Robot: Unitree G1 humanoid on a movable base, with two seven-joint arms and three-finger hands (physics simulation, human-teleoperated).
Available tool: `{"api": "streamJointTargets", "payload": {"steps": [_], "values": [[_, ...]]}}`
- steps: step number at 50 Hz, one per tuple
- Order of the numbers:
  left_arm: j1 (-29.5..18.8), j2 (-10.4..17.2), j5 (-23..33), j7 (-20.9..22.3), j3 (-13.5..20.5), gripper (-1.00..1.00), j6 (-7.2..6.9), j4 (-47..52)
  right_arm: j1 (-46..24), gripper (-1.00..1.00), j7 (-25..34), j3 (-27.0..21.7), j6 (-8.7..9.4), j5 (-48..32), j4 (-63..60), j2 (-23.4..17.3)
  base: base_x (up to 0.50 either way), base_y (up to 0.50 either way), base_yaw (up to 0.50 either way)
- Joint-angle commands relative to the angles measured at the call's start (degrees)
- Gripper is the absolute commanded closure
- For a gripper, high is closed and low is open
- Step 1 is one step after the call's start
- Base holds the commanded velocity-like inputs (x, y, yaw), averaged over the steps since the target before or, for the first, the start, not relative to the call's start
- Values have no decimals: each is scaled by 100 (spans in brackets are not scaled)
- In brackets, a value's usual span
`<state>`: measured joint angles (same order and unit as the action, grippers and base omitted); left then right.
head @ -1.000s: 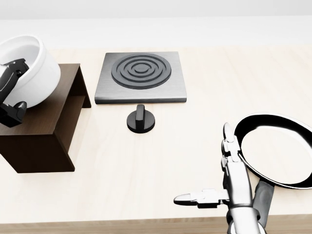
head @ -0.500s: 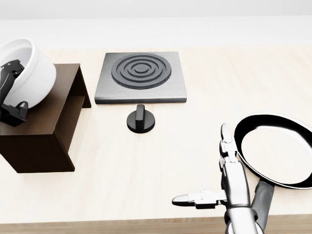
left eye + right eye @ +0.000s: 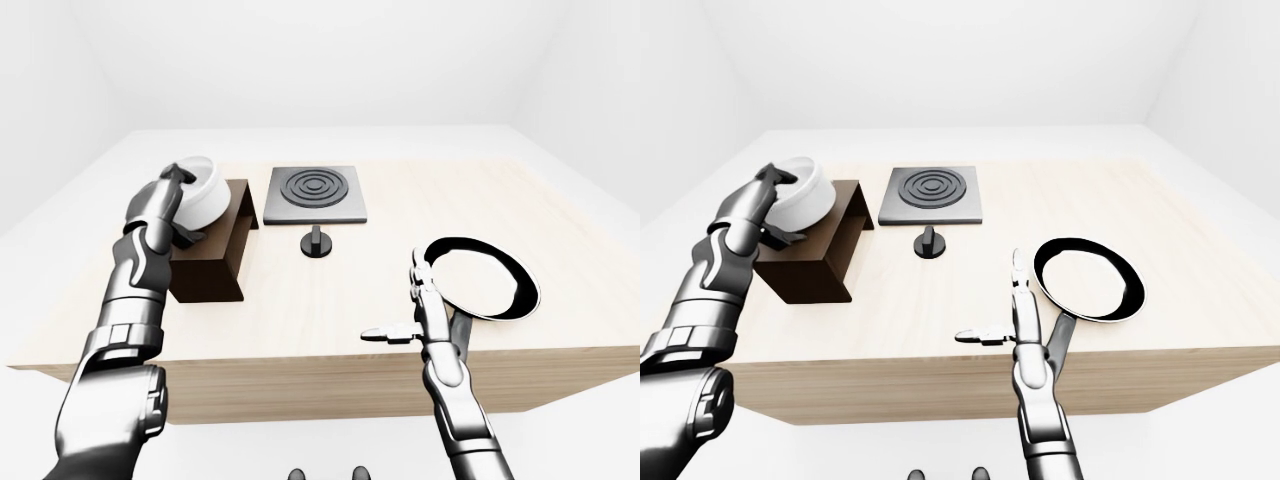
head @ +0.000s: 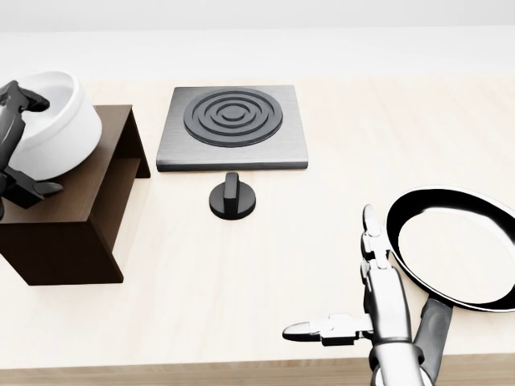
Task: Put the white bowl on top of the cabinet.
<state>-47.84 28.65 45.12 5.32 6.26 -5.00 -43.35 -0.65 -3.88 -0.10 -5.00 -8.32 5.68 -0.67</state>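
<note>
A round white ceramic bowl (image 4: 55,121) sits tilted on the dark brown wooden box cabinet (image 4: 76,211) near the left edge of the pale wooden table (image 4: 265,257). The left hand (image 3: 765,205) grips its rim (fingers wrapped around). The right hand (image 4: 364,301) hovers spread wide beside a black frying pan (image 4: 455,245).

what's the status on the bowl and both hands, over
Left hand holding the round white bowl, tilted, over the dark brown wooden cabinet. Right hand open, empty, beside the black frying pan. Cabinet top obstructed by the bowl.
</note>
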Motion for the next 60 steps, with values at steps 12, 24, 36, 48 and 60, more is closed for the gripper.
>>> {"api": "streamJointTargets", "payload": {"steps": [12,24,36,48,60], "values": [[-34,-43,265,-195,11,-100,0,-97,-6,-100,8,10,0,-25,37,0,0,0,0],[113,-104,257,-196,37,-100,0,122,11,-100,13,6,0,-23,-5,0,0,0,0],[1217,-480,-37,319,431,-100,0,2526,-23,-100,-87,105,0,-142,60,57,0,0,0],[2081,-1131,-850,137,360,-100,0,3995,-302,-100,-95,90,247,-29,-83,78,0,0,0],[2656,-1579,-1612,-187,389,-100,0,4300,-819,-100,-298,49,831,-35,-343,99,0,0,0]]}}
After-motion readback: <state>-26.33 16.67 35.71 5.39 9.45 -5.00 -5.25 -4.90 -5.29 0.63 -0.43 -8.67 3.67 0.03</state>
